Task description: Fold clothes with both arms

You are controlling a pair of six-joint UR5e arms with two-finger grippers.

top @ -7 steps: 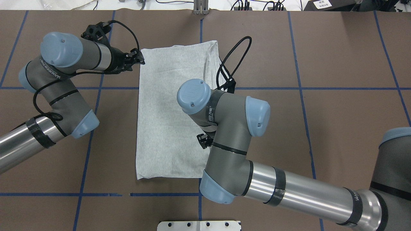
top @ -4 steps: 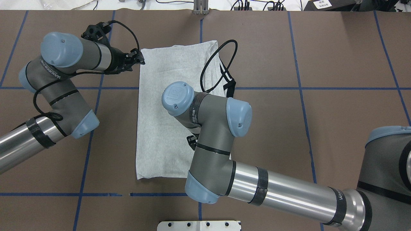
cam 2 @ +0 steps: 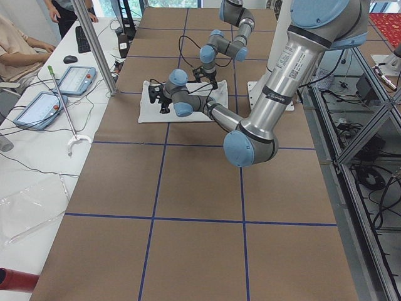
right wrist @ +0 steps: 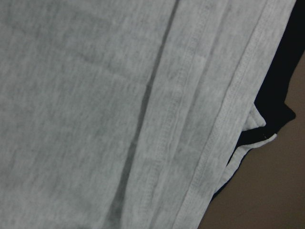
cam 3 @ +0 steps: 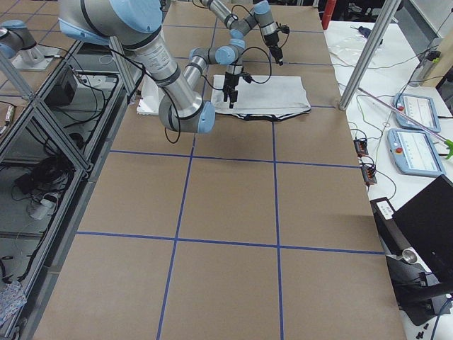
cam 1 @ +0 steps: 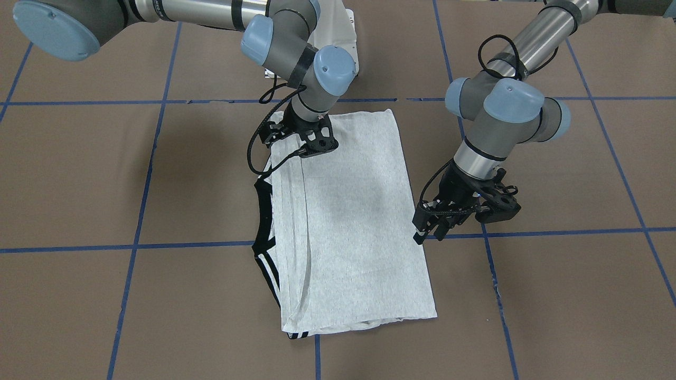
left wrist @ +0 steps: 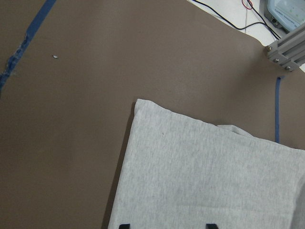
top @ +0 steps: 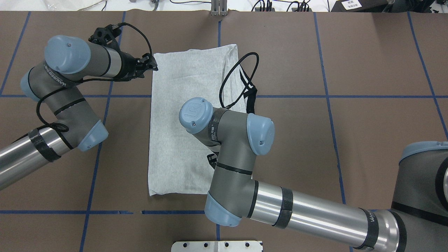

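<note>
Front-facing: T-shirt lies mid-frame, folded to a long grey rectangle, striped trim along its left edge. Table is covered brown and gridded with blue tape. Left gripper hangs just beside the shirt's right edge. Right gripper sits over the shirt's upper left; its jaw gap cannot be told.

Overhead: round logo embossed on the right arm's cap. White lettering on the left arm's strap is too small to read. White label, upper right, print illegible.

Exterior left: white bench down the left side with two pendants and a keyboard; a person sits at upper left.

Exterior right: laptop at lower right.

Left wrist: two fingertips at the bottom edge, spread wide, nothing between them, above the shirt's corner.

Right wrist: grey fabric fills the frame, stitched hems running diagonally, black trim at right. No fingers visible.
</note>
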